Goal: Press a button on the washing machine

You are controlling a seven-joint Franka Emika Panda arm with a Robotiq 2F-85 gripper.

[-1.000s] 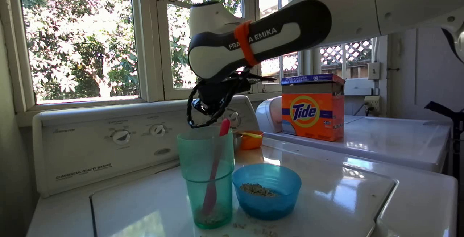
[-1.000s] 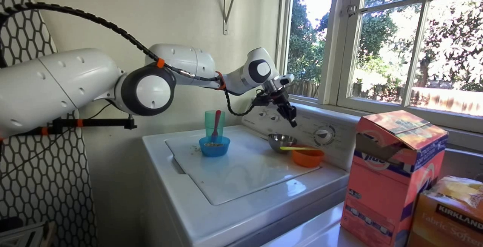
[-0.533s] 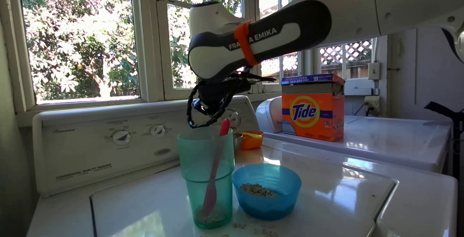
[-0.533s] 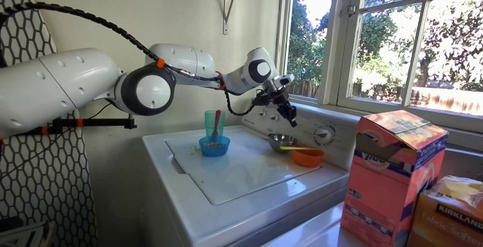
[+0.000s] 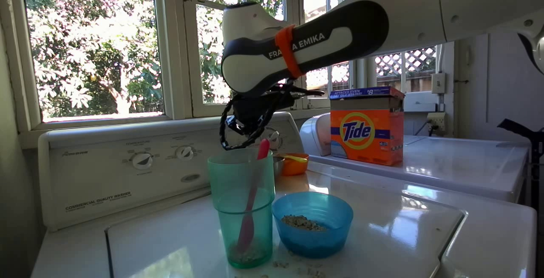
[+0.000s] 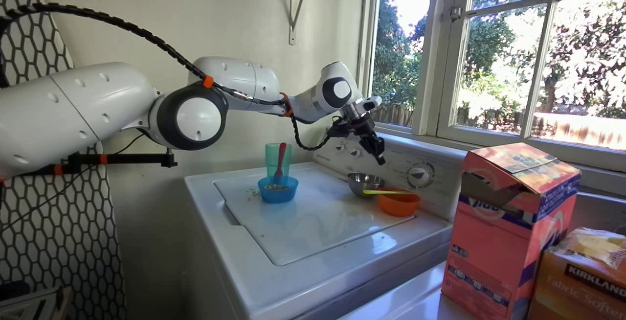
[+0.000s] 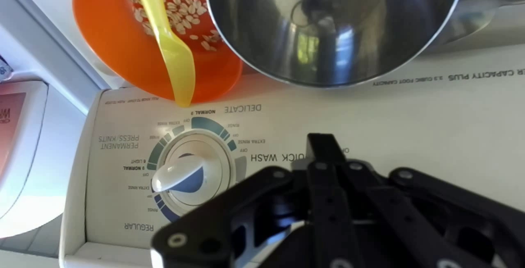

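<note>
The washing machine is white, with a flat lid (image 6: 303, 237) and a cream back panel (image 7: 402, 132). A large round knob (image 7: 180, 173) with a blue pointer shows on the panel in the wrist view; it also shows in an exterior view (image 6: 419, 176). Two smaller knobs (image 5: 142, 160) (image 5: 185, 153) sit farther along the panel. My gripper (image 7: 327, 143) is shut and empty, its tips together in front of the panel, beside the large knob and over the "quick wash" print. In an exterior view the gripper (image 6: 380, 159) points down at the panel. Whether the tips touch it I cannot tell.
A steel bowl (image 7: 340, 34) and an orange bowl (image 7: 110, 51) with oats and a yellow knife (image 7: 176, 63) stand close to the panel. A green cup (image 5: 221, 193) and a blue bowl (image 5: 323, 239) stand on the lid. A Tide box (image 6: 489, 256) stands alongside.
</note>
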